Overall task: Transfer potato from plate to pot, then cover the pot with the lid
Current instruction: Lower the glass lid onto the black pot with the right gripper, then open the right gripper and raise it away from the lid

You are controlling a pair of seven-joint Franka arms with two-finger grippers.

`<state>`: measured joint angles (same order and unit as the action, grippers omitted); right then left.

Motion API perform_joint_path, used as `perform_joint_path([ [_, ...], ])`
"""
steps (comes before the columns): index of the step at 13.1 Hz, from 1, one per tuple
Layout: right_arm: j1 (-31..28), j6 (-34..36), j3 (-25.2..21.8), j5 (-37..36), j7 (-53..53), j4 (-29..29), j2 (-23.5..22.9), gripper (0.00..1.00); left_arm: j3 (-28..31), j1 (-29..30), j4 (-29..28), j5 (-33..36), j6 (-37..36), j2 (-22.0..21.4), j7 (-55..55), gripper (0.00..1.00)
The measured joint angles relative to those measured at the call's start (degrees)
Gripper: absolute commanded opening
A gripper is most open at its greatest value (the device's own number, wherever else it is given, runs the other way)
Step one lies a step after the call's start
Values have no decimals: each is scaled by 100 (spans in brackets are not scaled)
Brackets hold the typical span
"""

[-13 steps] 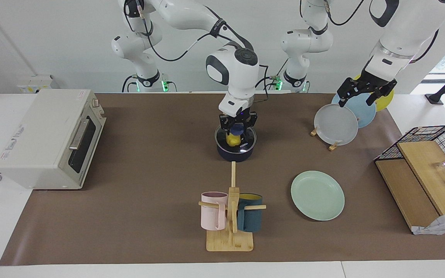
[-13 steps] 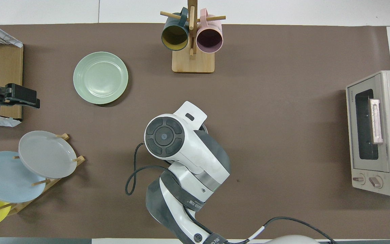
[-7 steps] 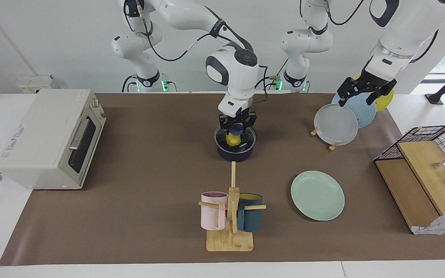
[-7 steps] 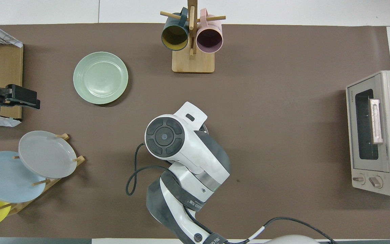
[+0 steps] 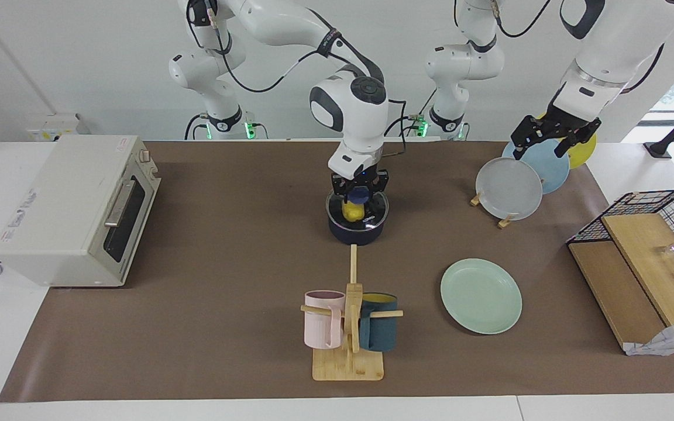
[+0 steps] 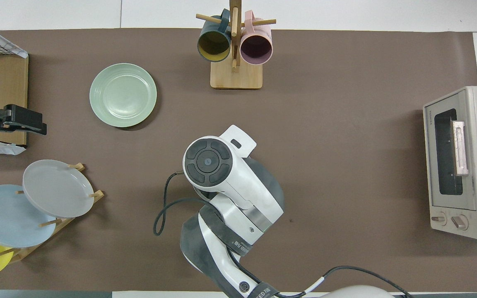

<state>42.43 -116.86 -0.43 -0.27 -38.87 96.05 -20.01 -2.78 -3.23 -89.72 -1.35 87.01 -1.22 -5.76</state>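
1. Over the last second the right arm's wrist has barely moved in the facing view. Its right end effector (image 5: 358,188) stays down over the pot (image 5: 356,229), and the glass lid (image 5: 357,211) has shifted only a little on the rim.
2. That end effector is closed on the lid's blue knob. The lid looks seated on the pot, so I judge covering is nearly done and release comes next.
3. The yellow potato (image 5: 350,211) shows through the glass, inside the pot.
4. The mint-green plate (image 5: 481,296) lies bare at about 4 o'clock from the pot on the bench (image 5: 226,245).
5. The left end effector (image 5: 550,139) hangs over the rack plates (image 5: 509,188), fingers spread, holding nothing; that arm waits.
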Motion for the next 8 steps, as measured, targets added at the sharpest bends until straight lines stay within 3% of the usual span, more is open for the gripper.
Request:
perform_joint_path([
  [2,0,0,0,1,0,0,0,0,3,3,-2,0,-9,-9,0,100],
  [3,0,-4,0,1,0,3,1,33,4,3,-3,0,-10,-9,0,100],
  [4,0,-15,0,1,0,8,4,47,4,4,-3,0,-11,-9,0,100],
  [6,0,-39,0,2,0,24,10,100,4,5,-3,0,-11,-10,0,100],
  [8,-15,-84,-15,1,0,63,6,100,5,7,-4,0,-13,-11,0,100],
])
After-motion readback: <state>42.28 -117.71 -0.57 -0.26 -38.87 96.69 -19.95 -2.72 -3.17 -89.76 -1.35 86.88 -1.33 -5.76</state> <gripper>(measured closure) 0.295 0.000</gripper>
